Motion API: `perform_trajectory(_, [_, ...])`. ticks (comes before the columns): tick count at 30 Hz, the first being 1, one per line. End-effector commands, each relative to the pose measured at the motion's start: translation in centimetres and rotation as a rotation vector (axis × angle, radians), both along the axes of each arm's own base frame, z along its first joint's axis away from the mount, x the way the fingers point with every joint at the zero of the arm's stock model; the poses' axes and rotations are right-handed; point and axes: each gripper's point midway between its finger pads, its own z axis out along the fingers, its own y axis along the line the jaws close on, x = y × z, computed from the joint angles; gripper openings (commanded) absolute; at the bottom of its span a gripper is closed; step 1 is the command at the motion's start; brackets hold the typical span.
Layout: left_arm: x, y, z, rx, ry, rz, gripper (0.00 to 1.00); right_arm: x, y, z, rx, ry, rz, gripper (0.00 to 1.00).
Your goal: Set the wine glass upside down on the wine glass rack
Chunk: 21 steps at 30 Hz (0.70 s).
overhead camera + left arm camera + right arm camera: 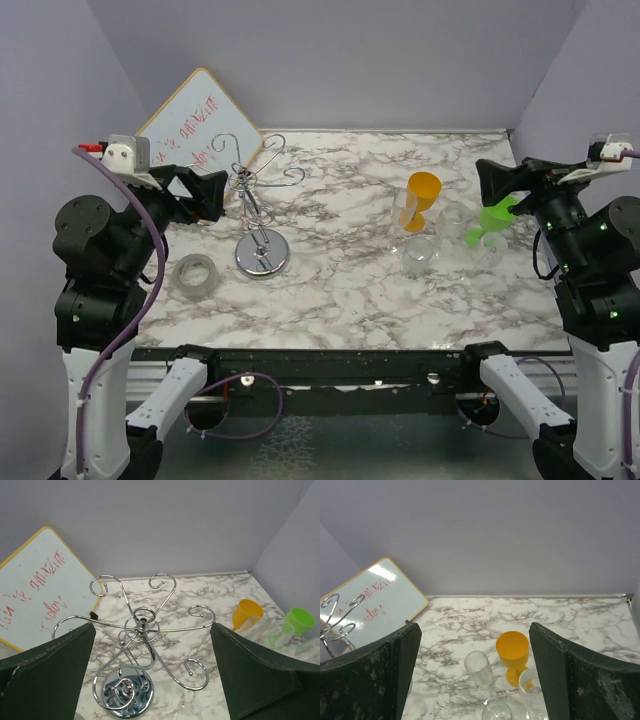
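The chrome wine glass rack stands at the left middle of the marble table on its round mirror base. My left gripper is open and empty, just left of the rack's curled arms; in the left wrist view the rack sits between the open fingers, untouched. An orange wine glass, a green one and clear ones stand at the right. My right gripper is open and empty, above and right of them; its view shows the orange glass and a clear glass below.
A whiteboard with red writing leans at the back left. A grey tape roll lies near the left front. Grey walls close in the back and sides.
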Motion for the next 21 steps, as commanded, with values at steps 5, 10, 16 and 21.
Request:
perform_trajectory(5, [-1.7,-3.3,-0.6,0.014,-0.025,-0.210,0.99,1.4,2.4,-4.4,0.007,0.120,0.126,0.98])
perform_trajectory(10, [-1.4,-4.3,-1.9,0.003,0.007,-0.261,0.99,3.8,3.4,-8.7,0.037,0.296,0.155,0.87])
perform_trajectory(16, [-0.7,-4.2,-1.9,-0.060,0.047,-0.230,0.99,4.6,7.0,-12.8,0.095,0.446,0.356,0.84])
perform_trajectory(21, [1.3,-2.8,-3.3,-0.125,0.115,-0.112,0.92,4.6,9.8,-14.2,0.185,0.474,0.513,0.84])
